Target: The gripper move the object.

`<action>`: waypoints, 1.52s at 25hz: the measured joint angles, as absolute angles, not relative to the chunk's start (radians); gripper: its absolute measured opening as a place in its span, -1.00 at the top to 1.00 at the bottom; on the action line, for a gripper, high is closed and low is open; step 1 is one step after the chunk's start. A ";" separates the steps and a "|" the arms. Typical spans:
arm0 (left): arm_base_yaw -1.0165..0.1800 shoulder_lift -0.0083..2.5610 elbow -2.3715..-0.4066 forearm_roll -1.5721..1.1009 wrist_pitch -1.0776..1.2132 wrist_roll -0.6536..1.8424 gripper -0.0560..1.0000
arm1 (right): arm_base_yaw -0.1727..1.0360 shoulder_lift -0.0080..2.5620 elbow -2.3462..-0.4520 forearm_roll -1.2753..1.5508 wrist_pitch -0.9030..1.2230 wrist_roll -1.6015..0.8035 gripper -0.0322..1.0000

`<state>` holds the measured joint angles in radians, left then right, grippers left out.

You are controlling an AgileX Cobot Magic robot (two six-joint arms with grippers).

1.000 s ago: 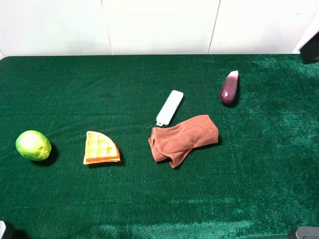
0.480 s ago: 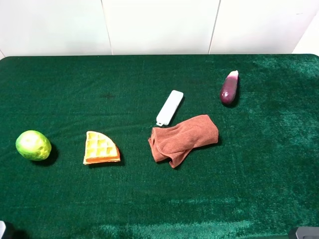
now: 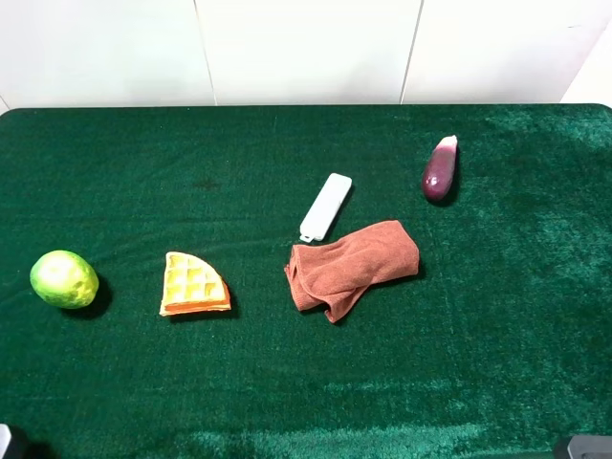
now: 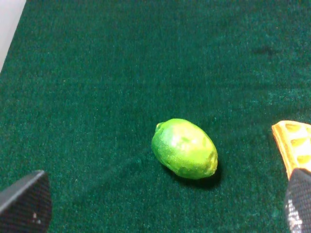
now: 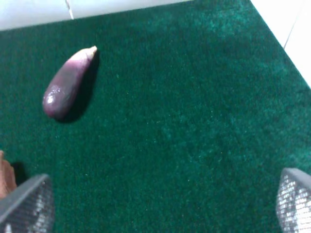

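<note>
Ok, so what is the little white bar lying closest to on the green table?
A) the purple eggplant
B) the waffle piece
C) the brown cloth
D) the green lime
C: in the high view the white bar lies just behind the brown cloth, nearly touching its top edge, while the lime, the waffle piece and the eggplant all sit farther off.
</note>
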<state>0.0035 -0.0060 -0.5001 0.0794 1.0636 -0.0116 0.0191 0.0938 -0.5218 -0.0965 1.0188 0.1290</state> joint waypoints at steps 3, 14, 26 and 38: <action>0.004 -0.006 -0.500 0.079 1.064 -0.012 -0.94 | 0.015 0.006 -0.499 -0.065 1.022 0.109 -0.41; 0.004 -0.006 -0.500 0.079 1.064 -0.012 -0.94 | 0.015 -0.006 -0.499 -0.034 1.021 0.065 -0.41; 0.004 -0.006 -0.500 0.079 1.064 -0.012 -0.94 | 0.015 -0.006 -0.499 -0.034 1.021 0.065 -0.41; 0.004 -0.006 -0.500 0.079 1.064 -0.012 -0.94 | 0.015 -0.006 -0.499 -0.034 1.021 0.065 -0.41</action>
